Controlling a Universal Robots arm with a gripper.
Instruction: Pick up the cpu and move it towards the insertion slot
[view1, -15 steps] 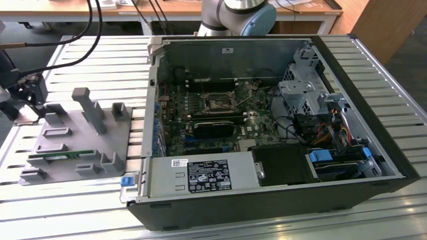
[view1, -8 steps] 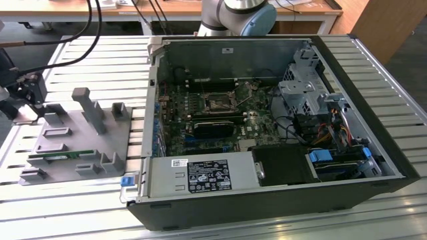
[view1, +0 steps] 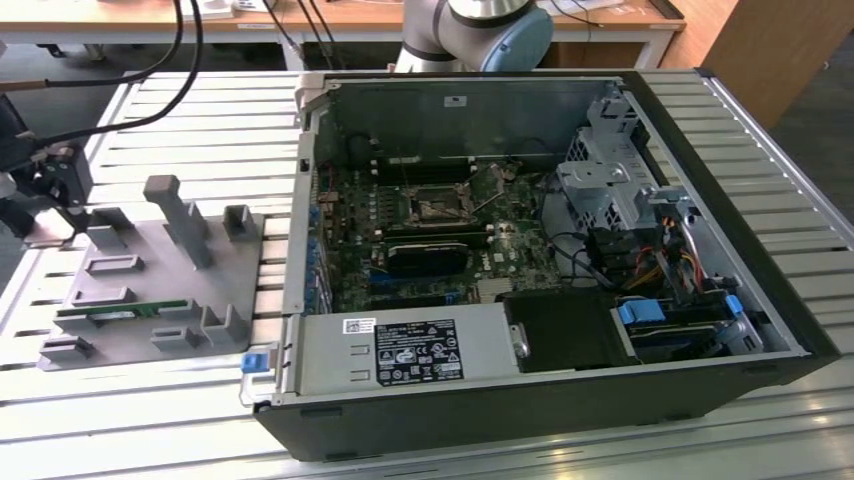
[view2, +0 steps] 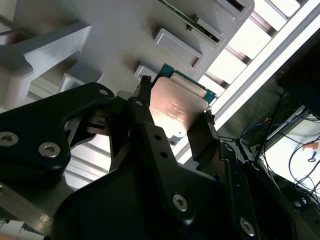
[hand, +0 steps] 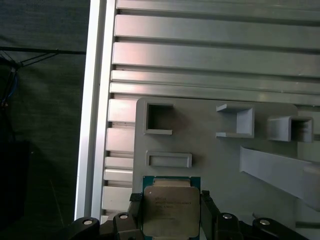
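My gripper (hand: 170, 200) is shut on the cpu (hand: 171, 210), a flat square chip with a silvery top and pale green rim, one black finger on each of two opposite edges. In the second wrist view the cpu (view2: 175, 107) sits between the fingertips of the gripper (view2: 177, 102), over a corner of the grey plastic tray (view2: 125, 30). In the exterior view the gripper (view1: 48, 205) hangs at the far left, over the tray (view1: 147, 280). The insertion slot (view1: 437, 207), a shiny square socket frame with a dark centre, lies on the motherboard inside the open computer case, well to the exterior view's right.
The tray (hand: 210, 150) has several rectangular recesses and upright posts (view1: 180, 215). A green memory stick (view1: 120, 313) lies in it. The case walls (view1: 304, 200) stand between tray and motherboard. A power supply (view1: 400, 352) and drive cages (view1: 614, 185) crowd the case. Cables (view1: 160, 90) trail across the slatted table.
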